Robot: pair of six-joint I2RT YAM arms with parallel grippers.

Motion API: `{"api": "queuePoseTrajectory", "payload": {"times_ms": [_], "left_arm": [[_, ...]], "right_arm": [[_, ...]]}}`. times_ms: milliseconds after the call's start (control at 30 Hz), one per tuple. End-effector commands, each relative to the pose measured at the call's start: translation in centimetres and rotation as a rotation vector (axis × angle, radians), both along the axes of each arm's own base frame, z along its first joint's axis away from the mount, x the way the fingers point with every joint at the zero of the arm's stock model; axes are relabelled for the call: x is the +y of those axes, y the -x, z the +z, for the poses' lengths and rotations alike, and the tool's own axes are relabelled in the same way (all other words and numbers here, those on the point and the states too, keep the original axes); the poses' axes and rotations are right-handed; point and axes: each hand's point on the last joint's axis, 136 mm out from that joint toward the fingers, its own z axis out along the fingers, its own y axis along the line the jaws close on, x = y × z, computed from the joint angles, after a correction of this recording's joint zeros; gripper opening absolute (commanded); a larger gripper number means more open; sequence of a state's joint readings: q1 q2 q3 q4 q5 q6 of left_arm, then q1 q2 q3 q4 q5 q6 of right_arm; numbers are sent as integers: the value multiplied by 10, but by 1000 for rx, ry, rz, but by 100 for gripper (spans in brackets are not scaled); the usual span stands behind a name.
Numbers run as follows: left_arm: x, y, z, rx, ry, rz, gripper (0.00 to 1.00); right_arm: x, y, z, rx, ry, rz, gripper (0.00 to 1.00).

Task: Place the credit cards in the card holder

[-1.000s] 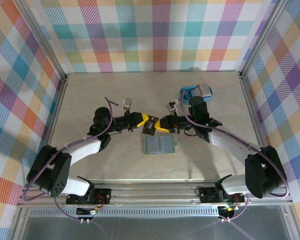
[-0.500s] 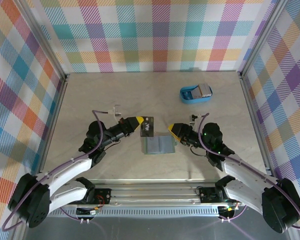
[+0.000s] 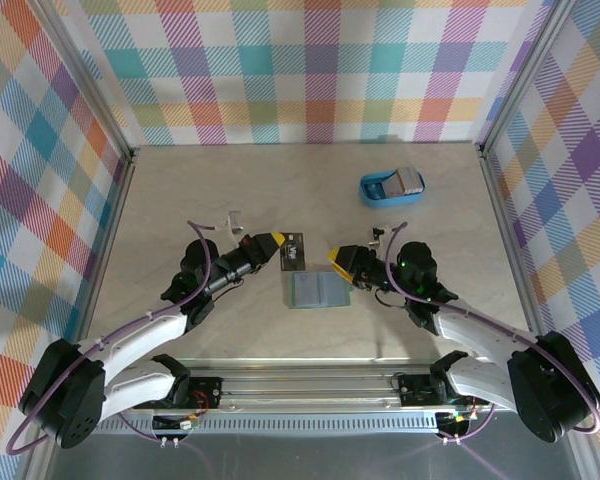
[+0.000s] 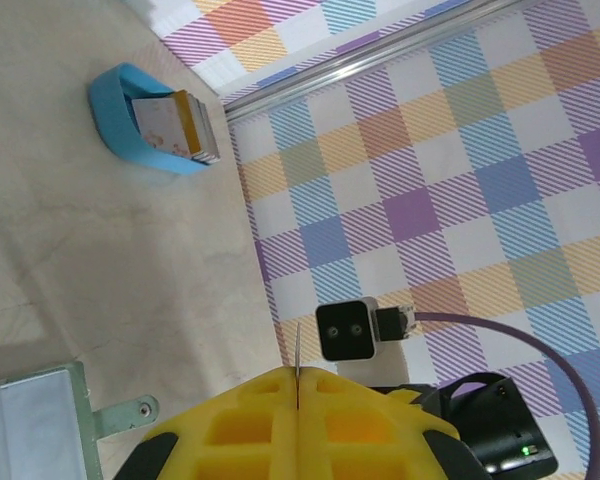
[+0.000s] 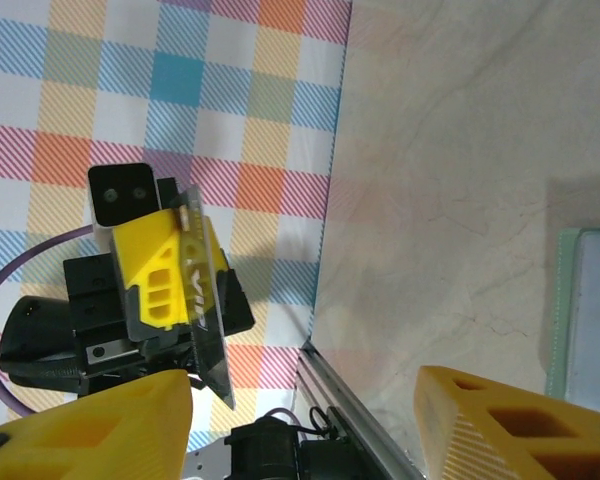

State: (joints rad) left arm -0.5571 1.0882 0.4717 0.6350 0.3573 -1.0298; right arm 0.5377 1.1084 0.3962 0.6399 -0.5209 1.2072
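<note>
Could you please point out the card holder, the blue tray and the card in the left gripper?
card holder [image 3: 316,291]: top external view, middle of its face.
blue tray [image 3: 370,189]: top external view, left rim.
held card [image 3: 295,254]: top external view, its dark face.

Card holder [image 3: 318,290]: sage-green, flat on table [image 3: 180,200] centre
Dark card [image 3: 294,252]: pinched in left gripper [image 3: 283,243], just behind holder
Other cards [image 3: 408,181]: stacked on edge in blue tray [image 3: 372,188]

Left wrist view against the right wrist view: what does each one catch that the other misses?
Left wrist: the blue tray of spare cards and the right arm's camera. Right wrist: the left arm's camera and the open right gripper. Both: the left gripper pinching a card, the green card holder's edge, the table and plaid wall.
</note>
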Motion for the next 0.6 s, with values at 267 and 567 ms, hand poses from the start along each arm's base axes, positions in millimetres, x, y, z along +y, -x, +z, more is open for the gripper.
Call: {"api": "queuePoseTrajectory", "payload": {"times_ms": [267, 567], "left_arm": [[-13, -1, 27, -63, 29, -35, 0], [-13, -1, 25, -60, 30, -29, 0]], "right_arm": [[27, -7, 38, -59, -121, 138, 57], [41, -10, 47, -71, -205, 220, 42]]}}
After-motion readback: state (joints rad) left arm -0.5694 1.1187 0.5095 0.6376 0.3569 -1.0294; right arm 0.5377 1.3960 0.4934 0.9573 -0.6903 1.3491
